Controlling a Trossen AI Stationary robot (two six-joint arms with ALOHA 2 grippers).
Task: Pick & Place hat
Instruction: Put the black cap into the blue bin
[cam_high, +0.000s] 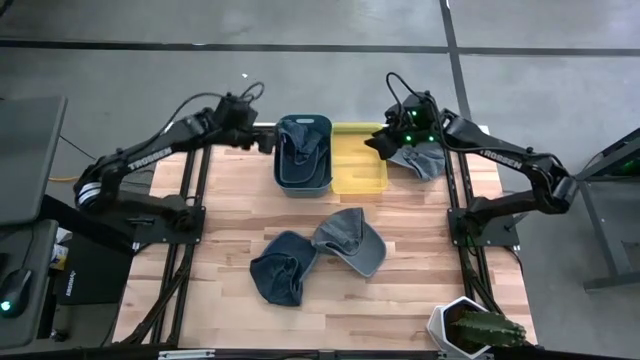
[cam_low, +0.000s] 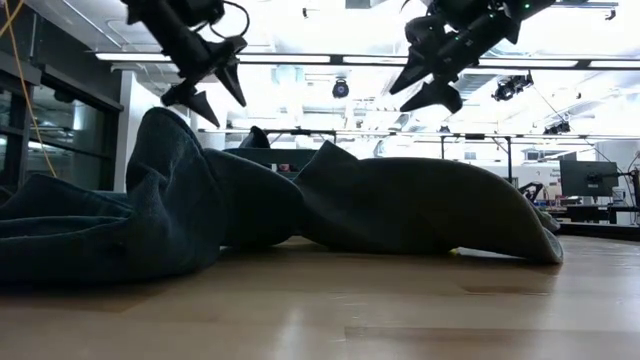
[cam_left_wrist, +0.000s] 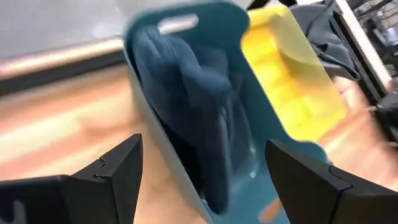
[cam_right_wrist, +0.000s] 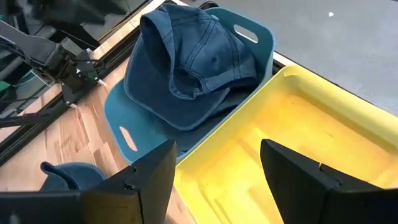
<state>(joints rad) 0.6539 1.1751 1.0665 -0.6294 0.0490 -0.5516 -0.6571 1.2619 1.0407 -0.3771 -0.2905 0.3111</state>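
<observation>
A blue denim hat (cam_right_wrist: 186, 68) lies crumpled inside the teal bin (cam_high: 303, 155) at the table's far edge. The yellow bin (cam_high: 358, 160) stands right of it and touches it. Two more denim hats lie on the wood mid-table, one (cam_high: 348, 240) right of the other (cam_high: 283, 268); both fill the low view (cam_low: 150, 200) (cam_low: 420, 210). My left gripper (cam_high: 262, 140) (cam_left_wrist: 204, 144) hovers open at the teal bin's left rim. My right gripper (cam_high: 385, 140) (cam_right_wrist: 217, 149) hovers open above the yellow bin. Both hold nothing.
Another denim hat (cam_high: 420, 158) lies right of the yellow bin, under my right arm. A potted plant in a white holder (cam_high: 465, 328) stands at the near right corner. Bare wood (cam_high: 400, 290) shows between the loose hats and the plant.
</observation>
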